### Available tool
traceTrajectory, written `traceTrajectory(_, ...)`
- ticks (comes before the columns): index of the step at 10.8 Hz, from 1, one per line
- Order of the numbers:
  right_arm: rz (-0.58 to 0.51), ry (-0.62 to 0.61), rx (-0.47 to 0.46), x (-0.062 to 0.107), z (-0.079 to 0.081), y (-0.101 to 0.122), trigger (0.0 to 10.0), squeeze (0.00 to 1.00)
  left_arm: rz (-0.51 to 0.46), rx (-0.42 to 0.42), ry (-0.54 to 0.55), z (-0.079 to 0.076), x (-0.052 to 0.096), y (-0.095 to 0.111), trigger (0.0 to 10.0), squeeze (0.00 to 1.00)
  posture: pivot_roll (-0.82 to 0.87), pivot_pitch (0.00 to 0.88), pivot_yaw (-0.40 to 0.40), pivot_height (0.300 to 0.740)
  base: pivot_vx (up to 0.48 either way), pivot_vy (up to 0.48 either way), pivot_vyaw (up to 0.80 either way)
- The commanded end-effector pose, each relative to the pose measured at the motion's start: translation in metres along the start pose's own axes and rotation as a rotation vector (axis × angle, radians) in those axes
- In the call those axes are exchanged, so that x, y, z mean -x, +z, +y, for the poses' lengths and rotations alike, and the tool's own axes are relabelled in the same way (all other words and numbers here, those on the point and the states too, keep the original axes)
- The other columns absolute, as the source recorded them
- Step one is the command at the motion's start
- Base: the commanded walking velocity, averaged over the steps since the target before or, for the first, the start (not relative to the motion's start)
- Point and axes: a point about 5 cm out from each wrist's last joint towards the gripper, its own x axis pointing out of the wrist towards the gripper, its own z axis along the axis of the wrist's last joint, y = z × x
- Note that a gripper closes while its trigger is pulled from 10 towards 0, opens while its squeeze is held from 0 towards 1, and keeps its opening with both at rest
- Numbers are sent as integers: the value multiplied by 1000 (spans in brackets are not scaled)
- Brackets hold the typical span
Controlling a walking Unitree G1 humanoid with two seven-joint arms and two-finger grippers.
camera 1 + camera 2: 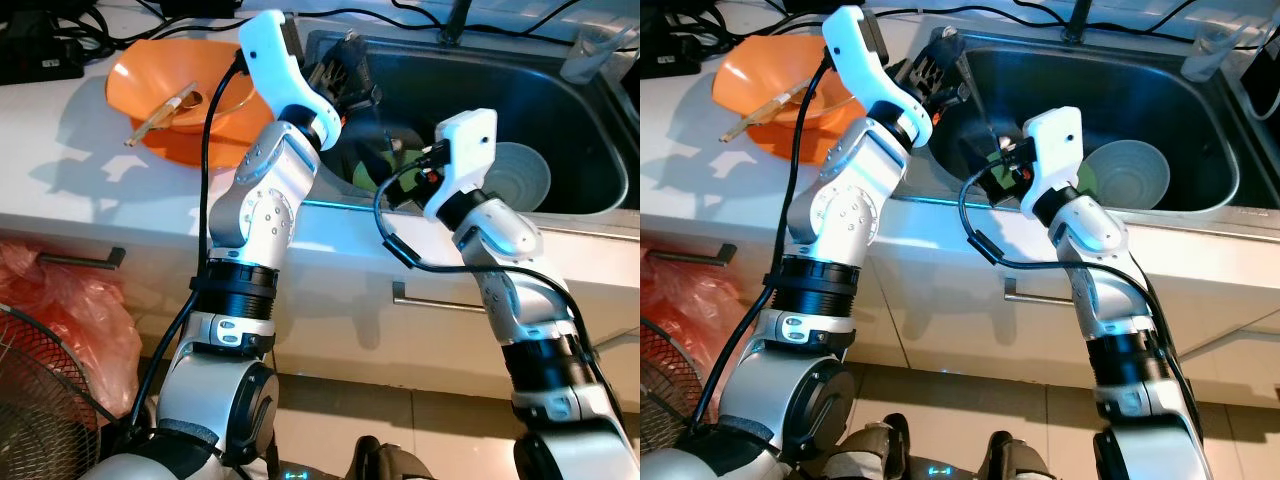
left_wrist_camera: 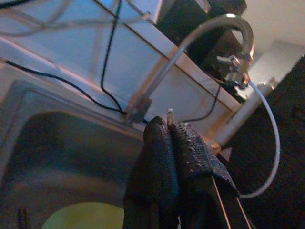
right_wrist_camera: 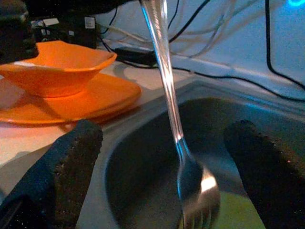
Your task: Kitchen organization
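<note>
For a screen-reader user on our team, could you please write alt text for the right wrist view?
A metal fork hangs tines-down over the steel sink, between the right gripper's two open black fingers. Behind on the white counter, an orange bowl sits on an orange plate, with cables along the wall.

Orange is glowing off the bowl (image 1: pixel 175 100) and the plate (image 3: pixel 71 102) under it. The fork (image 3: pixel 183 157) is shining silver. The sink (image 1: pixel 560 100) is showing dark steel-grey, a pale grey-white bowl (image 1: pixel 1127 175) inside. A yellow-green patch (image 2: pixel 86 217) is showing below. Black textured fingers (image 3: pixel 71 162) are framing it, red bag (image 1: pixel 70 300) glowing.
</note>
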Motion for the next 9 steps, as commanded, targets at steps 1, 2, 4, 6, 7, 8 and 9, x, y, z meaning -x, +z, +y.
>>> traceTrajectory(1, -16, 24, 30, -2, 1, 4, 10000, 0, 5, 35, -66, -22, -3, -3, 0, 0, 18, 184, 10, 740, 0, 0, 0)
traceTrajectory(2, -13, 37, 35, -3, 0, 4, 10000, 0, 16, 33, -86, -27, -2, -4, 0, 0, 21, 186, 8, 740, 0, 0, 0)
traceTrajectory(4, 14, 50, 85, -4, -4, 1, 10000, 0, 53, 18, -113, -35, 4, -7, 0, 0, 18, 190, 5, 740, 0, 0, 0)
traceTrajectory(6, 74, 37, 189, -10, -8, -3, 10000, 0, 86, 15, -95, -32, 11, -16, 0, 0, 20, 192, 2, 740, 0, 0, 0)
traceTrajectory(7, 86, 36, 223, -15, -8, -2, 10000, 0, 100, 20, -92, -33, 15, -19, 0, 0, 23, 193, -1, 740, 0, 0, 0)
traceTrajectory(8, 81, 43, 246, -18, -7, -1, 10000, 0, 104, 21, -92, -35, 16, -20, 0, 0, 26, 193, -2, 740, 0, 0, 0)
traceTrajectory(9, 80, 41, 269, -24, -5, 1, 10000, 0, 118, 21, -83, -34, 20, -25, 0, 0, 25, 194, -3, 740, 0, 0, 0)
